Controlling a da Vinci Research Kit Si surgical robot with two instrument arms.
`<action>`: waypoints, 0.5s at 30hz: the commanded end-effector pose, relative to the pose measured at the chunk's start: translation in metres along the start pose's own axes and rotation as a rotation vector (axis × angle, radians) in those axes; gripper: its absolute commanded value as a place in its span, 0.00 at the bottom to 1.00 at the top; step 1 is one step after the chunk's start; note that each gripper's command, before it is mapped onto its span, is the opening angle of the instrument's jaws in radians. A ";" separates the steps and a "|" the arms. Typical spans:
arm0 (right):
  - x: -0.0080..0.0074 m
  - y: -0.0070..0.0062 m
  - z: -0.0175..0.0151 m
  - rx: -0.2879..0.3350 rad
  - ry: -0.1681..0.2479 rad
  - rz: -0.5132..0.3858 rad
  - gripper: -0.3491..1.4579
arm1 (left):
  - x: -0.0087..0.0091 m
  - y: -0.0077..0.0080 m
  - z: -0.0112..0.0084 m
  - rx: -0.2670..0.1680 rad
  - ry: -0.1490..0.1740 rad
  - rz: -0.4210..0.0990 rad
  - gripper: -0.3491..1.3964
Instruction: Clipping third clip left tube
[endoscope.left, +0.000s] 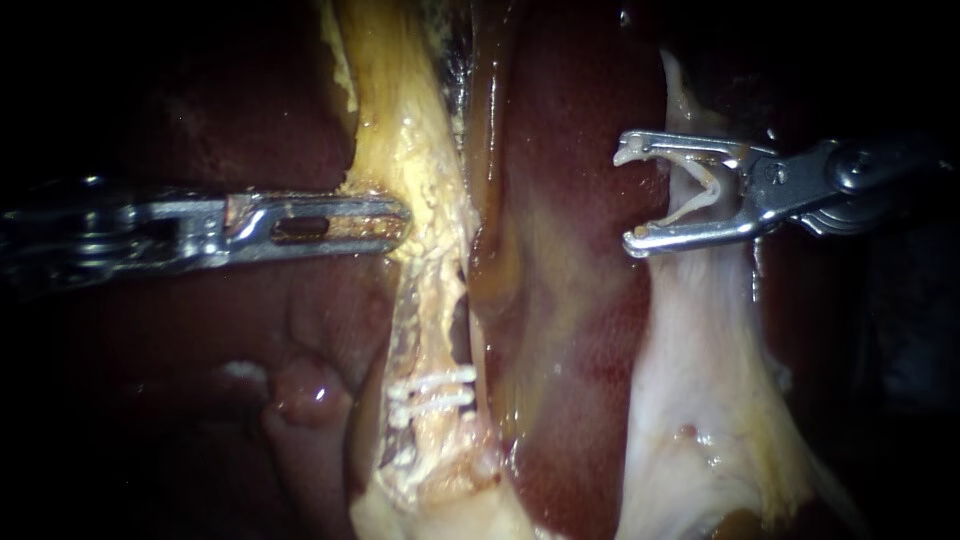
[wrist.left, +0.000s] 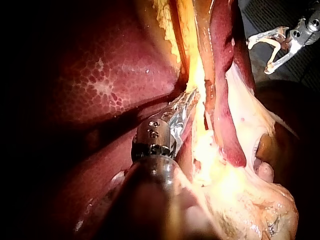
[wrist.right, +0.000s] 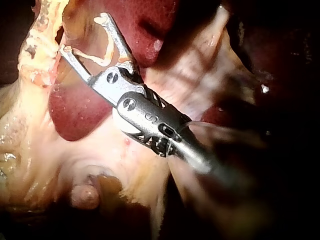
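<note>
Yellow and fat-crusted, the left tube (endoscope.left: 415, 150) runs from 12 to 6 o'clock, with two white clips (endoscope.left: 435, 392) already across it low down. The right instrument (endoscope.left: 628, 200) hangs well apart at its 3 o'clock. Its hand is spread toward 9 o'clock, the jaws cradling an unclosed clip (endoscope.left: 700, 195). The left instrument (endoscope.left: 400, 222) pinches the tube's 9 o'clock edge.

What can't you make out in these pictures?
1. Whether the left instrument grips the left tube: endoscope view shows it flat-on; in left wrist view, tissue covers its tip.
2. Right instrument, carrying a clip: shaft cut by the endoscope edge, blurred in right wrist view.
</note>
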 end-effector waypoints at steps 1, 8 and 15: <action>0.0000 0.0000 0.0000 0.000 0.000 0.000 0.52 | 0.0000 0.0000 0.0000 0.000 0.000 0.000 0.00; -0.0003 -0.0008 0.0003 0.023 0.000 0.007 0.52 | -0.0007 0.0003 -0.0014 0.007 0.007 -0.001 0.00; -0.0016 -0.0030 0.0024 0.098 -0.014 0.201 0.51 | -0.0041 0.0015 -0.0068 -0.028 -0.035 -0.016 0.00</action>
